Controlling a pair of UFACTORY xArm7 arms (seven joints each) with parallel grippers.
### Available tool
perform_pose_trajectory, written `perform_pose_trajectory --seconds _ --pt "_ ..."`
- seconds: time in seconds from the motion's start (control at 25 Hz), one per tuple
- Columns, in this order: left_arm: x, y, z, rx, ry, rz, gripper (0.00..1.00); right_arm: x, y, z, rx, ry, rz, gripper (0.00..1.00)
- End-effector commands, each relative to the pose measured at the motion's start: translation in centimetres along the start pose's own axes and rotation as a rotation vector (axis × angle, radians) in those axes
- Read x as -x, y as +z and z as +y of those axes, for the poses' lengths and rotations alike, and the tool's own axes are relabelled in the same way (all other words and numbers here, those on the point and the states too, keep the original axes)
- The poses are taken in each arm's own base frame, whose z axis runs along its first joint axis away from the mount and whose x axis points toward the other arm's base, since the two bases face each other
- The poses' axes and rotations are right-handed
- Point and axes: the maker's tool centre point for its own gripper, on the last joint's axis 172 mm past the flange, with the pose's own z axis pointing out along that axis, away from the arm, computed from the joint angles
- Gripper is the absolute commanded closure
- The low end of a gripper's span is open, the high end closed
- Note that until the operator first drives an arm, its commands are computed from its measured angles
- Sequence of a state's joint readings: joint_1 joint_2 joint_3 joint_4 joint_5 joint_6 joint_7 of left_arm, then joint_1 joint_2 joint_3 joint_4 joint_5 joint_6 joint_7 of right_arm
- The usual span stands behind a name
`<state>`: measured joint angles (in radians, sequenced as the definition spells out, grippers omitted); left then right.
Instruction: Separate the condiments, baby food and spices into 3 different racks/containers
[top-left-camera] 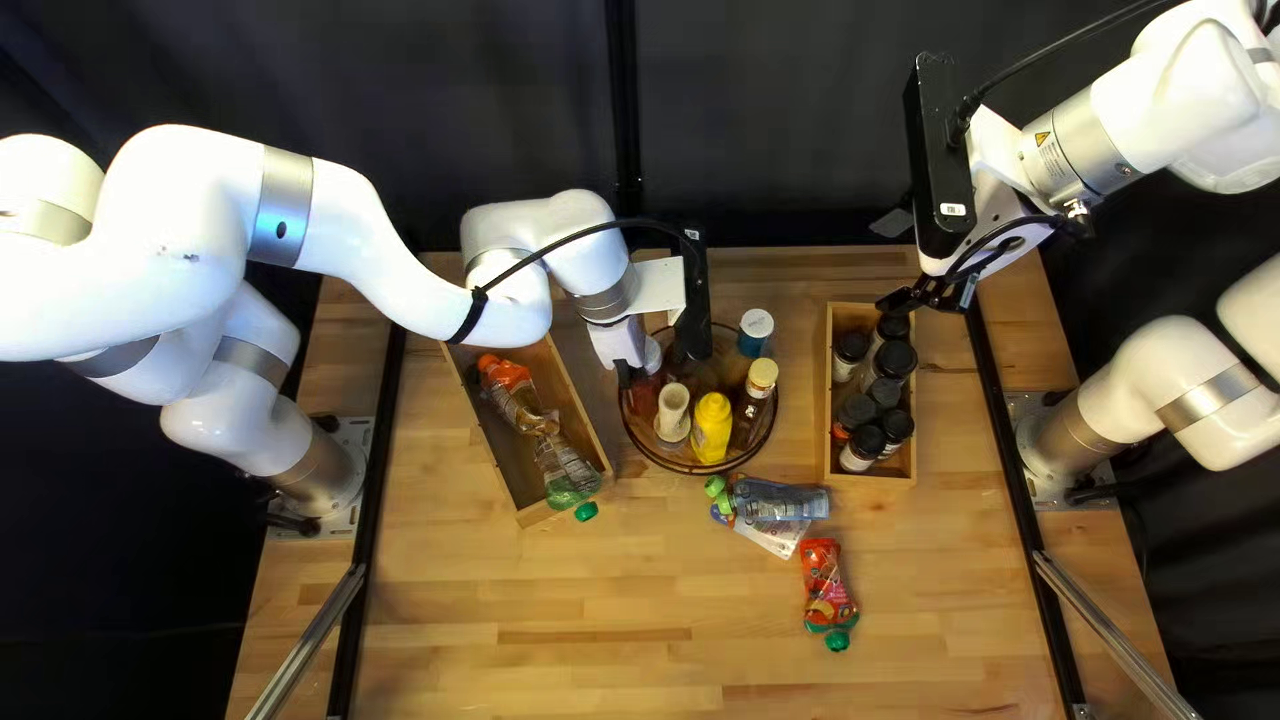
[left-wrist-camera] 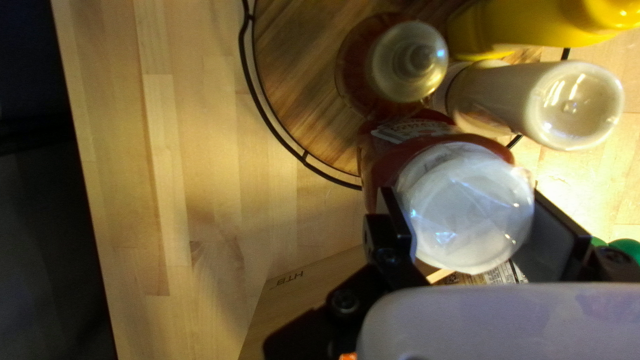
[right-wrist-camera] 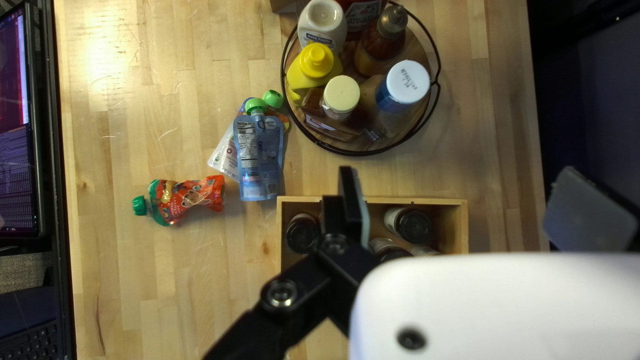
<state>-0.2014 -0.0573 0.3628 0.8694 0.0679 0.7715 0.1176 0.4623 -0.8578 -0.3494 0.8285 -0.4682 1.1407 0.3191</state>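
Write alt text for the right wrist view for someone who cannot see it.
Open claw above a wooden box of black-capped spice jars; ahead, a round tray of condiment bottles, with three baby food pouches lying beside it.

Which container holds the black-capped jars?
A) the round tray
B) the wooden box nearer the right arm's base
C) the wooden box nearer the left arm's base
B: the black-capped jars stand grouped inside that wooden box, while the round tray holds bottles such as the yellow one.
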Motion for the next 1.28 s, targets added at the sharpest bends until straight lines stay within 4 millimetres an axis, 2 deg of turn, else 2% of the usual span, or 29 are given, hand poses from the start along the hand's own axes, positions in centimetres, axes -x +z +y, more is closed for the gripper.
perform_pose_trajectory --seconds 0.04,0.12,0.16,0.2,0.24,0.28,0.52,0.6,0.92,1.0,1.28 --pt "0.0 0.3 0.3 -0.001 -0.003 -0.015 1.0 0.0 0.0 0.0 0.0 0.0 0.0 0.0" --pt "0.0 0.4 0.5 0.001 -0.002 -0.018 0.98 0.0 0.0 0.0 0.0 0.0 0.0 0.0" --pt "-0.1 0.4 0.6 0.003 0.001 -0.019 0.84 0.0 0.0 0.0 0.0 0.0 0.0 0.0" --pt "-0.1 0.4 0.7 0.003 0.002 -0.02 0.4 0.0 0.0 0.0 0.0 0.0 0.0 0.0" --pt "-0.1 0.4 0.8 0.004 0.003 -0.021 0.07 0.0 0.0 0.0 0.0 0.0 0.0 0.0" --pt "-0.2 0.2 0.9 0.003 0.005 -0.023 0.0 0.0 0.0 0.0 0.0 0.0 0.0 0.0" --pt "-0.4 -2.3 1.6 -0.003 0.016 -0.017 0.0 0.0 0.0 0.0 0.0 0.0 0.0 0.0" --pt "-0.3 -3.9 2.4 -0.007 0.021 -0.017 0.0 0.0 0.0 0.0 0.0 0.0 0.0 0.0" --pt "1.0 -9.3 7.3 0.021 0.063 -0.058 0.0 0.0 0.0 0.0 0.0 0.0 0.0 0.0" --pt "1.9 -11.2 8.7 0.042 0.085 -0.058 0.0 0.0 0.0 0.0 0.0 0.0 0.0 0.0" --pt "7.6 -17.8 9.9 0.037 0.082 0.0 0.0 0.0 0.0 0.0 0.0 0.0 0.0 0.0"
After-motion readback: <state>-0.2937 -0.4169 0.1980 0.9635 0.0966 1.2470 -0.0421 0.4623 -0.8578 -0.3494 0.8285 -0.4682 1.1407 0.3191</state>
